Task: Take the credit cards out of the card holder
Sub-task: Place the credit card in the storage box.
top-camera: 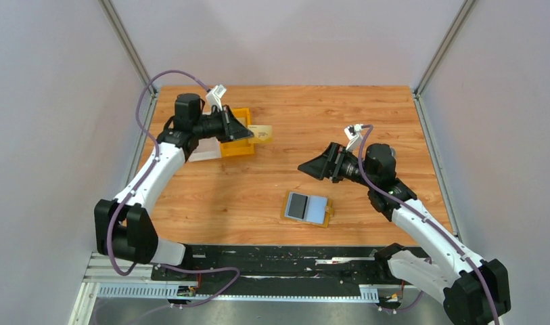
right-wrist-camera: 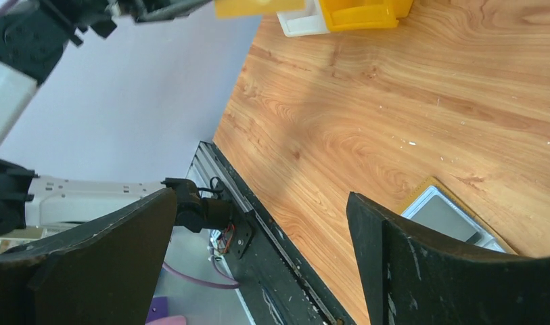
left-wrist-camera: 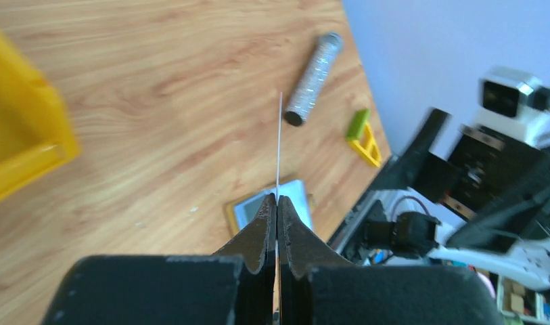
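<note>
Nearest to us in the left wrist view, the left gripper (left-wrist-camera: 277, 200) fills the bottom of the frame. Its two black fingers (left-wrist-camera: 257, 237) are pressed together on a credit card (left-wrist-camera: 279, 135), which we see edge-on as a thin pale line running up the middle. From the top camera this gripper sits in the upper left, over the orange bin (top-camera: 239, 149), and the cream card juts rightward from its tips, past the bin's right edge. A white tray (top-camera: 204, 153) lies just left of the bin.

We find the card holder (top-camera: 308, 208) lying open and flat on the wooden table (top-camera: 394, 122), at lower centre of the top view, near the front edge and well apart from the left gripper. Its left panel looks dark grey and its right one light blue, both edged in tan.

We see the right gripper (right-wrist-camera: 262, 196) with its jaws spread wide and nothing between them. It is at mid-right of the top view, pointing left, just above and right of the holder. A silvery tube (left-wrist-camera: 312, 78) lies on the wood at upper centre of the left wrist view.
</note>
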`<state>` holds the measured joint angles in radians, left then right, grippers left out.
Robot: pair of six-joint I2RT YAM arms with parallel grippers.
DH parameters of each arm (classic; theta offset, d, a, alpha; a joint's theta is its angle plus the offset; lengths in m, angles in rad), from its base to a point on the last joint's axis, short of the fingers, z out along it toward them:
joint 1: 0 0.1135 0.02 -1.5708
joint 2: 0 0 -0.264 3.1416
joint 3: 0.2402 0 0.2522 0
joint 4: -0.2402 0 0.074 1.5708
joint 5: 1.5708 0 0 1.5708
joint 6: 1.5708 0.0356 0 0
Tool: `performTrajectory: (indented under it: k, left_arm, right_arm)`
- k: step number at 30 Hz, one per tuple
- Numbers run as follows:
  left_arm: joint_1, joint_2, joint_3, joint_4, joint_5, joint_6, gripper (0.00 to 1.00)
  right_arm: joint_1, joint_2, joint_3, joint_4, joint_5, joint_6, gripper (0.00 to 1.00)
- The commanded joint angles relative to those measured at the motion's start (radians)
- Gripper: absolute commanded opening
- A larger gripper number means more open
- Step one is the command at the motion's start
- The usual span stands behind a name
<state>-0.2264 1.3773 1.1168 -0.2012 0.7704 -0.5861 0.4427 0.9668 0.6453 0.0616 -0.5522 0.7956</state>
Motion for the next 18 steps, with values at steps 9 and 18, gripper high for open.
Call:
performTrajectory:
  k: [9,18]
  left_arm:
    - [0.202,0.393,0.378,-0.349,-0.075,0.170,0.00]
    - [0.211,0.612,0.655,-0.431,-0.192,0.199,0.00]
  right_arm:
    - [0.001,-0.030,0.085,-0.130,-0.005,-0.185,1.00]
    - [0.001,0.009,0.094,-0.136,0.017,-0.206,1.00]
